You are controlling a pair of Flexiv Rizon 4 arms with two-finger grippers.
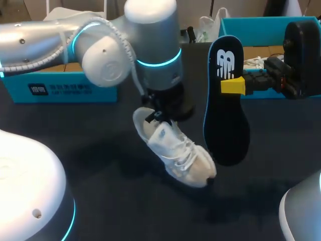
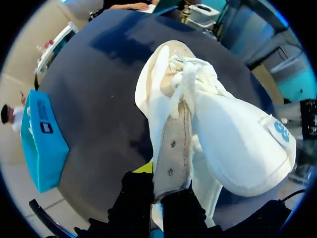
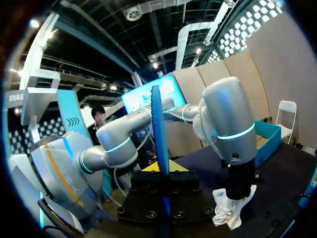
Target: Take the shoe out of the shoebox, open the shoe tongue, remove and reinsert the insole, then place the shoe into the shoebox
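Head view: the left pincer [image 1: 159, 114] pinches the white shoe [image 1: 176, 153] by the rim of its opening, at mid-worktop [image 1: 100, 191]. The right pincer [image 1: 233, 85] grips the dark insole [image 1: 225, 118], held upright beside the shoe, in front of the blue shoebox [image 1: 251, 21].

Left wrist view: both fingers clamp the shoe's rim.

Right wrist view: the insole stands edge-on, squeezed between the fingers.

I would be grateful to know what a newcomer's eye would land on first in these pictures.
Most likely the dark, blue-rimmed insole, held upright in the air by the right gripper, right of the middle in the head view. Just beside it, the white shoe hangs tilted, toe down, over the dark table, with the left gripper clamped on it at the front of its opening.
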